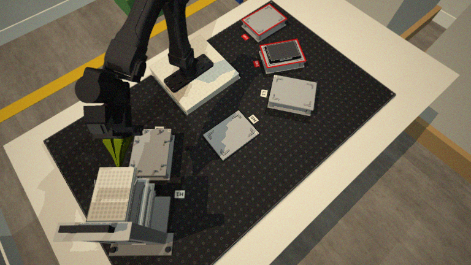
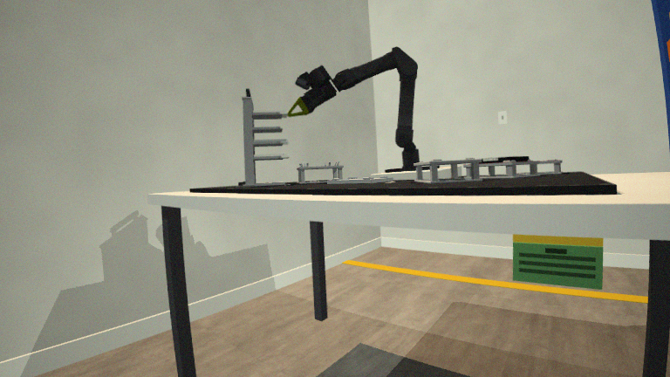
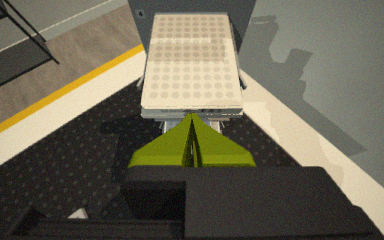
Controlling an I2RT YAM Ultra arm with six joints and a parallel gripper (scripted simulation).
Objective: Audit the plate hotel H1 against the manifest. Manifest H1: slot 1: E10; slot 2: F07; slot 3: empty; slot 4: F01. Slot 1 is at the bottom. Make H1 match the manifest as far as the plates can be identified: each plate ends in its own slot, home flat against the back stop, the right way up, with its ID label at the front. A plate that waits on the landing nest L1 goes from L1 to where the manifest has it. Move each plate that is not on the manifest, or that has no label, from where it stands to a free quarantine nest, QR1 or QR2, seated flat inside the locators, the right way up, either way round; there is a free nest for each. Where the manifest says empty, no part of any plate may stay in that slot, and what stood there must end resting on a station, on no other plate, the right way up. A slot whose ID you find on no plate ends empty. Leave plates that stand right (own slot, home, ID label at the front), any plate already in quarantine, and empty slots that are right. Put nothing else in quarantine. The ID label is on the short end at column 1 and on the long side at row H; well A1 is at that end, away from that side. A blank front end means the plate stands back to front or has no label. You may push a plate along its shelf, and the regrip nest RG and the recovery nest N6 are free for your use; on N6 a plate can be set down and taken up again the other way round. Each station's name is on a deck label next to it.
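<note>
The plate hotel H1 (image 1: 121,210) stands at the front left of the deck, and shows as a tall rack in the side view (image 2: 256,138). A cream well plate (image 1: 111,192) lies on its top shelf and sticks out at the front; it takes up the upper middle of the wrist view (image 3: 191,62). My gripper (image 1: 118,153) has its green fingers shut with nothing between them. The fingertips (image 3: 192,117) are at the plate's front end, level with the top shelf (image 2: 280,116). Lower shelves are mostly hidden under the top plate.
The regrip nest (image 1: 153,153) stands right beside the hotel. N6 (image 1: 230,134) and L1 (image 1: 292,94) lie bare mid-deck. One red-edged quarantine nest (image 1: 283,54) holds a dark plate; the other (image 1: 264,21) is bare. The arm's base (image 1: 189,72) sits on a white block.
</note>
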